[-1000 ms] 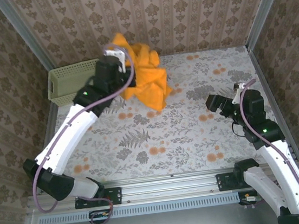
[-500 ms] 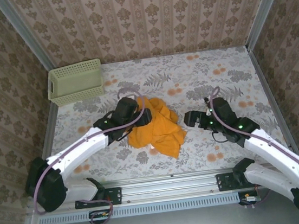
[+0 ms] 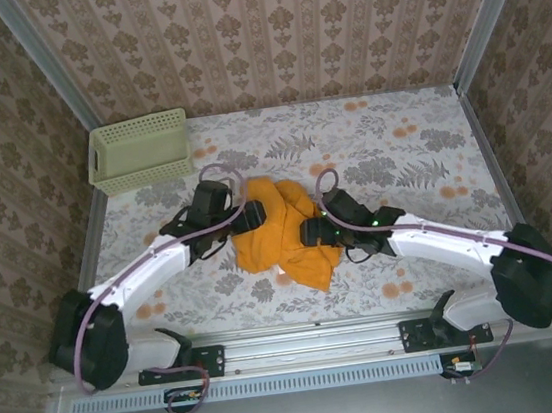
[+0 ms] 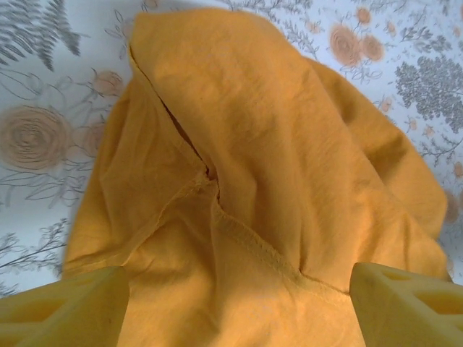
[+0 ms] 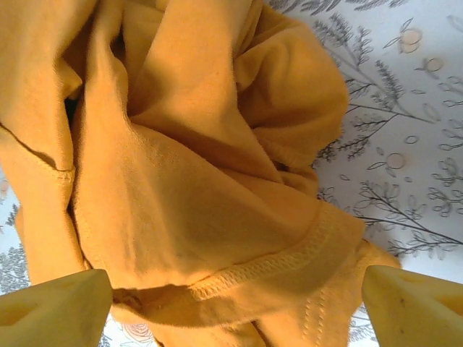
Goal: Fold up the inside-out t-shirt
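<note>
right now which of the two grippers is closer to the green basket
the left gripper, on the side of the t-shirt facing the basket; the right gripper is beyond the t-shirt, farther away

No text, label, brand or number can be read, inside-out t-shirt (image 3: 282, 238) plain orange-yellow with bare seams, table (image 3: 403, 135) cover floral, basket (image 3: 138, 151) unmarked

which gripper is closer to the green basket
Left. The left gripper is at the t-shirt edge facing the basket; the right gripper is at the shirt's opposite side, farther off.
</note>
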Available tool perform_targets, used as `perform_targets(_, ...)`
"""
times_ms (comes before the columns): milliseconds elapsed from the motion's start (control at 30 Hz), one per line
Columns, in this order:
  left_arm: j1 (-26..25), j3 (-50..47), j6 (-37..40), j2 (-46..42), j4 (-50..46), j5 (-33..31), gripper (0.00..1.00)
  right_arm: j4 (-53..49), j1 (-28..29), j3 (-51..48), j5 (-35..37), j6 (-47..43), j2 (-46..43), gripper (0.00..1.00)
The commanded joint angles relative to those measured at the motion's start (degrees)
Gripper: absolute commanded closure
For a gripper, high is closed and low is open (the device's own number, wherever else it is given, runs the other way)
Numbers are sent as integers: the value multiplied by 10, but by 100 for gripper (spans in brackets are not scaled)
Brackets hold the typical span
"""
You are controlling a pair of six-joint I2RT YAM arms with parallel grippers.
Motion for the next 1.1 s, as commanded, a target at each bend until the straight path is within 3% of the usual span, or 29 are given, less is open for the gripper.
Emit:
perform_targets(0,3,38,22,43,32,57,24,5,10,22,17,20,36,13)
perform_targets(167,6,68,23,94,35,75,44,24,15,28,0,17,74,30)
perform_targets(300,7,71,23,104,37,76,64,0,19,52,12,2,100,52)
perform_targets(433,12,71,24,108,31,79,84,-65,48,91,91,-38,114,76)
perform_targets(567,19,59,24,90,22,75,96,-81,52,91,114,-46,107,98)
perform_targets(700,27,44,30,40,-1,52,100,-110,52,88,148,-62,71,100)
perform_targets(867,67,7,29,-88,-28,14,100,-191,31,101,219,-105,-35,100)
perform_targets(1067,128,-25,30,-287,-57,-18,100,-215,-35,114,197,-155,-185,100)
